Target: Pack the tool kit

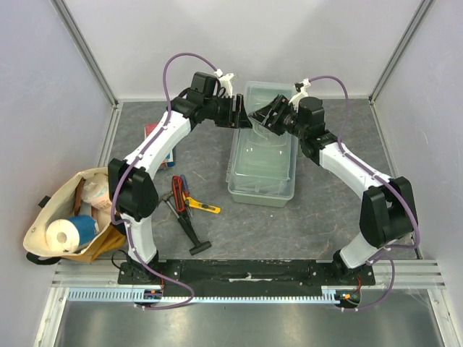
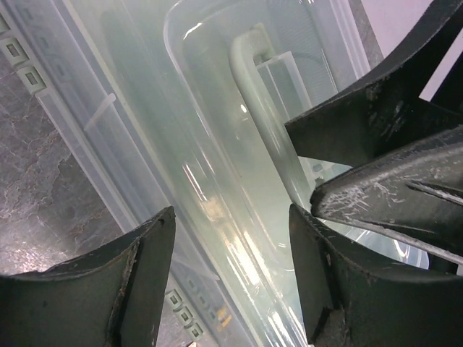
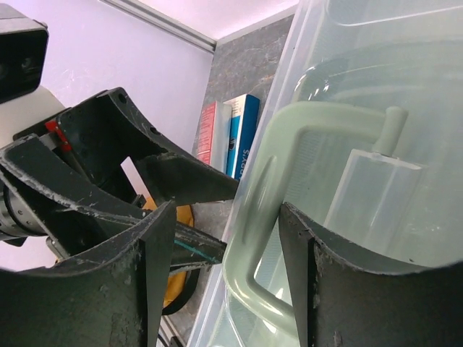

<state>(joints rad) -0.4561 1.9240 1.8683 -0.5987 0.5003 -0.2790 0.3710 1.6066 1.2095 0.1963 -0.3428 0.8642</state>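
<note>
The right gripper [image 3: 226,210] is straddling the pale-green curved plastic handle [image 3: 249,217] with its jaws apart and a gap showing on one side, while the left gripper [image 2: 230,217] is hanging released and empty just beside it. Both are hovering over the far end of the large pale-green translucent plastic toolbox [image 1: 262,189], which is sitting mid-table. Its insides are blurring behind the clear lid [image 2: 210,144], and in the top view the fingertips are merging into one dark mass.

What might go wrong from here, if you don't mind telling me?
The left gripper and right gripper sit nearly tip to tip over the toolbox, so they may collide. The right gripper's fingers straddle the handle off-centre; closing could slip off it or tug the toolbox.
</note>
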